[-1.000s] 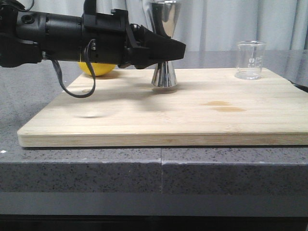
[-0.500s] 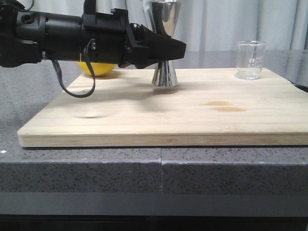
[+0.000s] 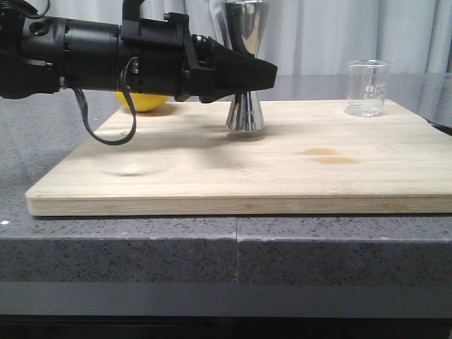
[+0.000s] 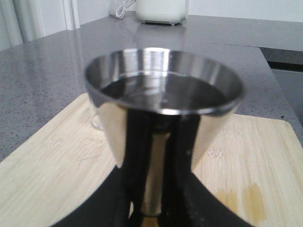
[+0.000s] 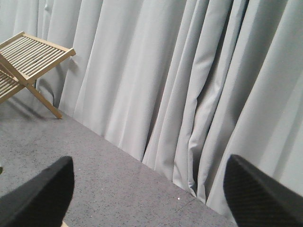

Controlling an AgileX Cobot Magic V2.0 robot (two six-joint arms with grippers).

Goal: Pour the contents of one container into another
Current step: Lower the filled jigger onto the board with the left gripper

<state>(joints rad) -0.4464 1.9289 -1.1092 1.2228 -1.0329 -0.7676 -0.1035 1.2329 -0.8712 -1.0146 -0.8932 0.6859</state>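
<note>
Steel jigger [image 3: 245, 67] stood upright on the bamboo cutting board [image 3: 282, 169], toward the board's back edge and left of centre in the front view, its base on the wood. The left gripper [image 3: 263, 73] reached in from the left and closed around the jigger's narrow waist, so the waist itself and any band on it were hidden behind the black fingers [image 3: 240, 70]. In the left wrist view the jigger [image 4: 163, 127] filled the picture, blurred by closeness, with the dark fingers [image 4: 94, 208] pressed to either side of its lower cone; dark liquid seemed to sit inside the upper cup, though reflections made that hard to judge.

The glass beaker [image 3: 367, 87] stood upright at the board's back right corner, well apart from the jigger, its white printed marks too small to read. In the left wrist view only a sliver of the beaker [image 4: 96, 120] showed behind the jigger. A yellow rounded object [image 3: 143, 101] lay behind the left arm, mostly hidden, so what it was could not be told. A faint amber stain [image 3: 326, 155] marked the board right of centre. The board rested on a speckled grey tabletop [image 3: 212, 247].

The right gripper [image 5: 149, 189] showed only as two dark fingertips [image 5: 40, 196] cut off at the picture's edge, spread wide, holding nothing, with grey curtain [image 5: 189, 85] and a slatted wooden rack [image 5: 26, 56] beyond.
</note>
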